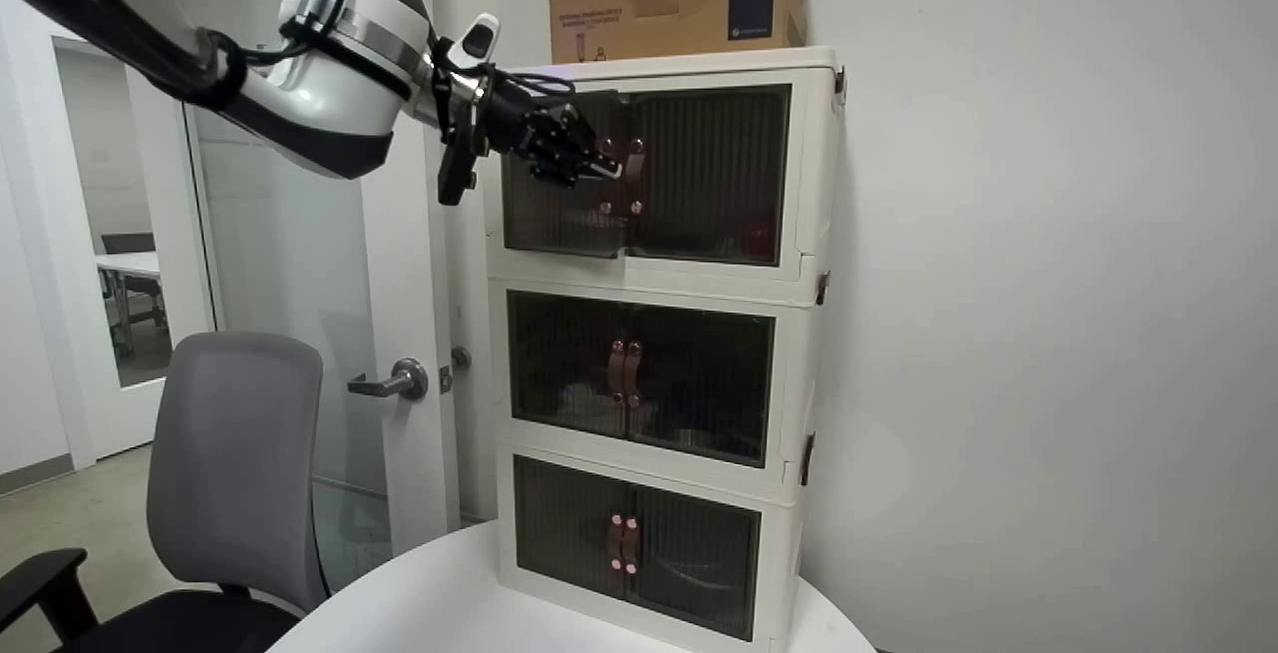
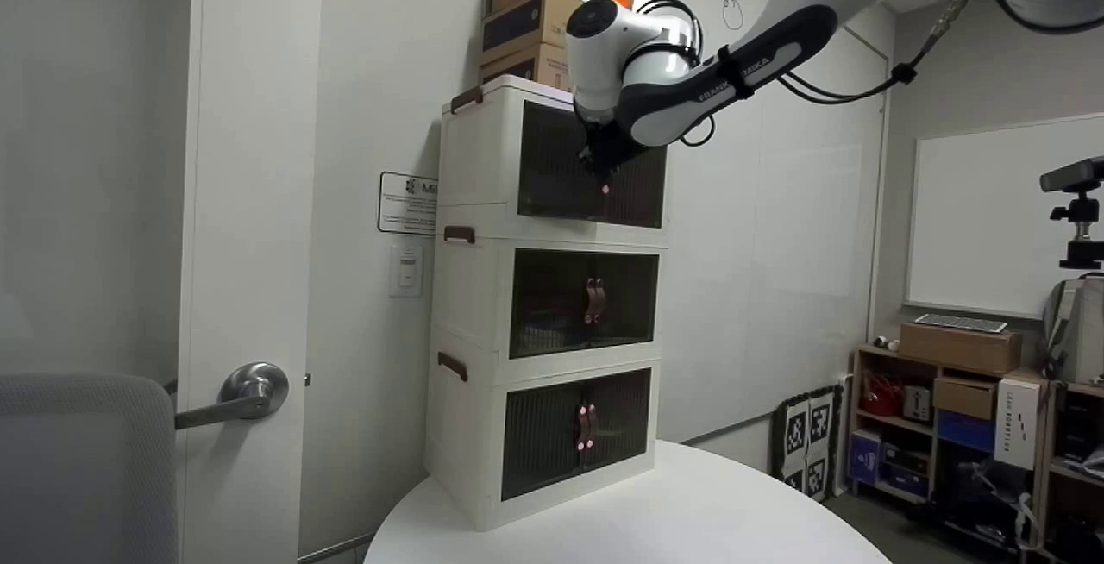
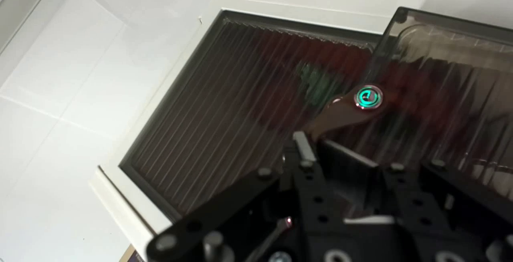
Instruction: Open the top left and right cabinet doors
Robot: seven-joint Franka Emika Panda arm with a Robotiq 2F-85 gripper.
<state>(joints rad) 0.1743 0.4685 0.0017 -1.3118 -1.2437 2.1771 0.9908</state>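
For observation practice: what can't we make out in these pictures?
Wrist view: red shapes, blurred behind the ribbed top right cabinet door.
Wrist view: middle of top left door's handle, covered by the tool.
In an exterior view: wall sign, fine print too small, right end behind cream cabinet.

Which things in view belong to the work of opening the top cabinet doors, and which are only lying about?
For the job: top left door, ajar; its handle; tool, closed on that handle; top right door, closed.
Outside the job: cardboard boxes; grey chair; middle doors; lowest doors.
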